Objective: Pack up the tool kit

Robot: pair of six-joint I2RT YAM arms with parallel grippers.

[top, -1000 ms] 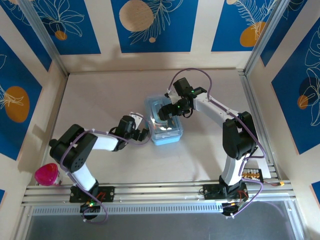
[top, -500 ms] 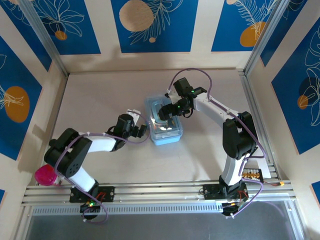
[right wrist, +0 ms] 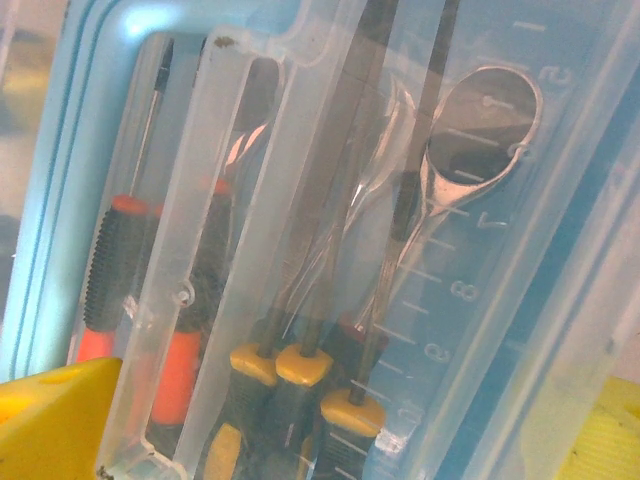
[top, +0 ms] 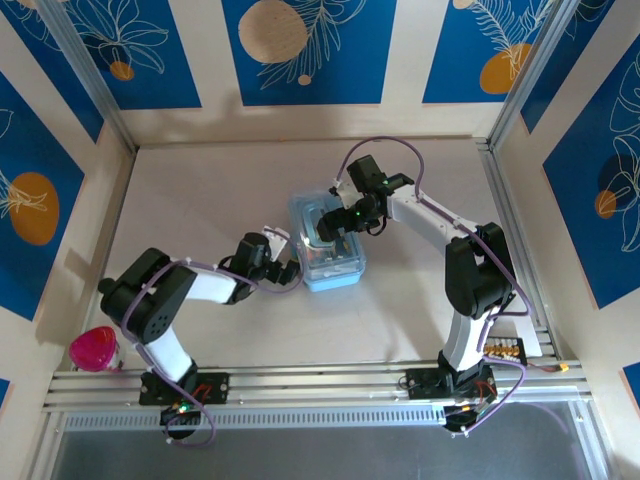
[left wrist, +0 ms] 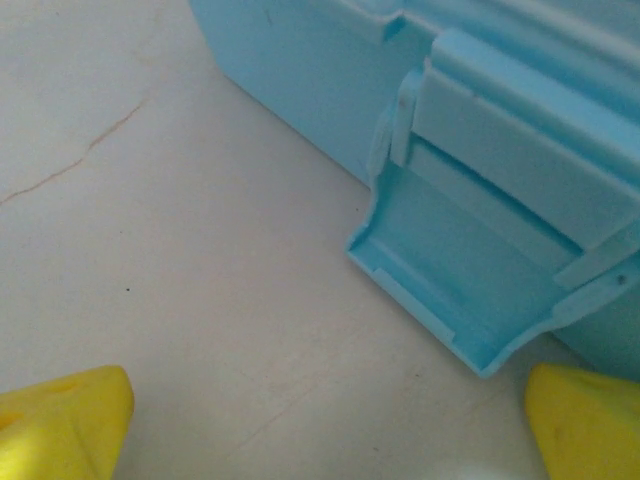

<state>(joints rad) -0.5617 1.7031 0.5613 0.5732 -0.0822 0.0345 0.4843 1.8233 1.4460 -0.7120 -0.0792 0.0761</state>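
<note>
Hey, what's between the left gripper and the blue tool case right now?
Bare table, seen in the left wrist view. The open left gripper faces the case and its latch flap, with nothing lying between.

Bright, even light, faint shadows — white glare on the clear lid (right wrist: 300, 200), wrist close-ups slightly soft.

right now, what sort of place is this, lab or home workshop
Most likely a robot lab test cell: a pale table boxed in by blue leaf-print wall panels, an aluminium rail along its near edge carrying the left arm and right arm, and one tool case.
</note>
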